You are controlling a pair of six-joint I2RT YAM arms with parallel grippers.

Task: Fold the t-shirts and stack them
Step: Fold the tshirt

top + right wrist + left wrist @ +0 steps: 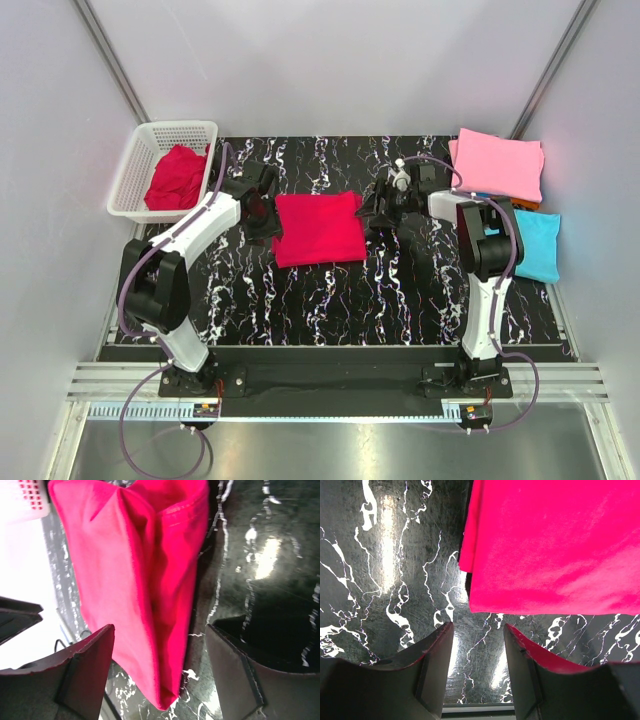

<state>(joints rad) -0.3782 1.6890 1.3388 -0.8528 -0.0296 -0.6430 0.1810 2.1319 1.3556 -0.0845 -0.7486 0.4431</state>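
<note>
Dial centred on the black marble-pattern mat [330,300], top view.

- 10 o'clock: white mesh basket [130,172] just off the mat's corner, with a crumpled red t-shirt [177,178] inside.
- Centre: folded red t-shirt [318,228] lying flat on the mat as a rough square.
- Left gripper [262,213] sits at the folded shirt's 9 o'clock, just beside its left edge. The jaws are spread. In the wrist view only bare mat shows between the fingers [432,650], and nothing is pinched.
- Right gripper [372,212] sits at the folded shirt's 3 o'clock, at its right edge. The jaws are spread wide. In the wrist view the shirt's folded edge lies in the gap, but neither finger [90,655] presses on it.
- 2 o'clock: folded pink t-shirt [498,163] at the mat's far right corner.
- 3 o'clock: folded turquoise t-shirt [538,248] near the pink one, partly behind the right arm.
</note>
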